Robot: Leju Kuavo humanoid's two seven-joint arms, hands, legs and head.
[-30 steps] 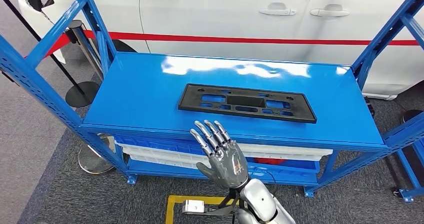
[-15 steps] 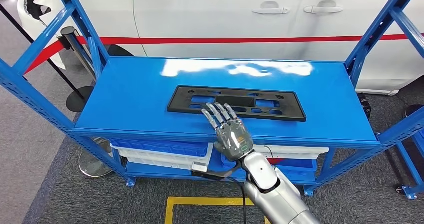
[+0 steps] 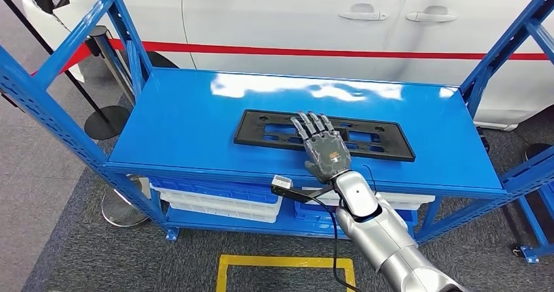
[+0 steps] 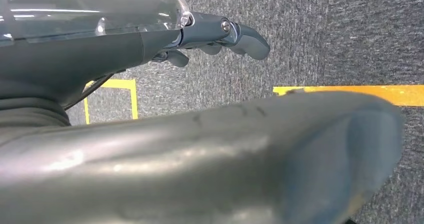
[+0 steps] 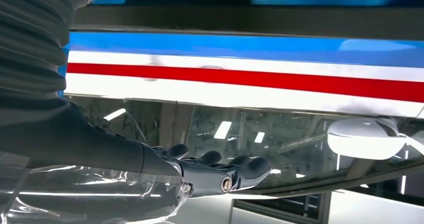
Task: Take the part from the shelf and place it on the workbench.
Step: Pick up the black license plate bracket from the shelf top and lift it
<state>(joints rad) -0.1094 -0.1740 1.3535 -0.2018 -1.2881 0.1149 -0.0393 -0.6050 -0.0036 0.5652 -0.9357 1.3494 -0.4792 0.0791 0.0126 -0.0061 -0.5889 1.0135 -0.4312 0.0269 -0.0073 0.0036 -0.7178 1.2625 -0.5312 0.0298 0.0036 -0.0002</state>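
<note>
The part (image 3: 387,147) is a long flat black plate with cut-outs, lying on the blue shelf top (image 3: 183,119). My right hand (image 3: 325,149) reaches over the shelf's front edge and lies flat above the plate's middle, fingers straight and apart, holding nothing. Whether the fingertips touch the plate I cannot tell. In the right wrist view the same hand (image 5: 220,173) stretches out low over the glossy shelf. In the left wrist view my left hand (image 4: 150,48) hangs above the grey floor with its fingers (image 4: 225,32) loose and nothing in it.
A white car (image 3: 274,17) behind a red barrier belt stands close behind the shelf. Blue uprights (image 3: 46,102) (image 3: 509,44) frame both ends. White bins (image 3: 215,200) sit on the lower level. A black stanchion (image 3: 108,119) stands at the left. Yellow floor tape (image 3: 281,260) lies in front.
My right hand has moved forward, from in front of the shelf edge to over the black plate's middle. The camera swayed a little; the plate has not moved.
</note>
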